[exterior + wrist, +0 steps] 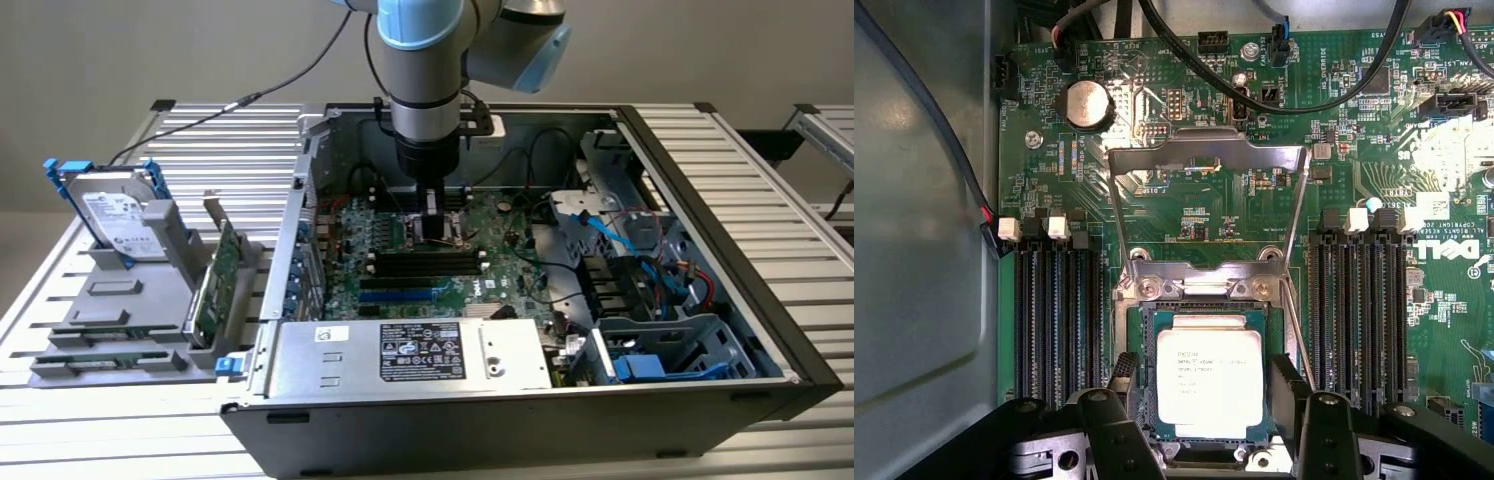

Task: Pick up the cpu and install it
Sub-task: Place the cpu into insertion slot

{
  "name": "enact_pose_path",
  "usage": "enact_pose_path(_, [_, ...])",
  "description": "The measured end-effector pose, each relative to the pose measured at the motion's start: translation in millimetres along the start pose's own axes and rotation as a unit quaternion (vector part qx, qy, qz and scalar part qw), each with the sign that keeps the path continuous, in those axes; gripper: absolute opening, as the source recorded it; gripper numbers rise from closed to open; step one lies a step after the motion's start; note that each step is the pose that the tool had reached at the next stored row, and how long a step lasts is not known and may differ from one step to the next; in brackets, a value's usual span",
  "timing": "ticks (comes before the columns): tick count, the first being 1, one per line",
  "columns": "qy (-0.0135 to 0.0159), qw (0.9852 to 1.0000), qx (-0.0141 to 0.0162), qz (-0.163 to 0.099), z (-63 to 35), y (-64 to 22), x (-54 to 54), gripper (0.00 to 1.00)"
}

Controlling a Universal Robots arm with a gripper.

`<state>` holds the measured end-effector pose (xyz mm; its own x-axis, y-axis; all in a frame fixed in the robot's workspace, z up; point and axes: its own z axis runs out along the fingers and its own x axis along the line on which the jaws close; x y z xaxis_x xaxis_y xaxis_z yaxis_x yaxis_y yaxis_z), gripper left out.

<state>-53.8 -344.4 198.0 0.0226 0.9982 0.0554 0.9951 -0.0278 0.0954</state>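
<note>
Wrist view: cpu (1209, 385) between spread fingers (1122, 375); socket (1204, 288) near edge hidden.

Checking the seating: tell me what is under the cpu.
The cpu lies in the socket on the motherboard, with the load frame raised. What lies directly beneath it is hidden by the chip itself.

At the top centre of the exterior view the arm (424, 90) shows as a smooth grey-silver tube. Its rounded joints carry pale blue joint caps (541, 55) of glossy plastic. Lower down it narrows to a dark wrist section (427, 155), then to the slim black gripper (438, 225). A thin black cable (287, 75) trails from the arm toward the upper left. In the wrist view the gripper's housing (1054, 440) is matte black and moulded, with rounded bosses and a ringed hole (1067, 460).
</note>
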Motion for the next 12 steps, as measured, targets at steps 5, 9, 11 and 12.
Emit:
enact_pose_path(5, [0.0, 1.0, 0.0, 0.0, 0.0, 0.1, 0.3, 0.63])
enact_pose_path(9, [0.0, 1.0, 0.0, 0.0, 0.0, 0.1, 0.4, 0.63])
enact_pose_path(11, [0.0, 1.0, 0.0, 0.0, 0.1, 0.1, 0.8, 0.63])
enact_pose_path(12, [0.0, 1.0, 0.0, 0.0, 0.1, 0.1, 0.8, 0.63])
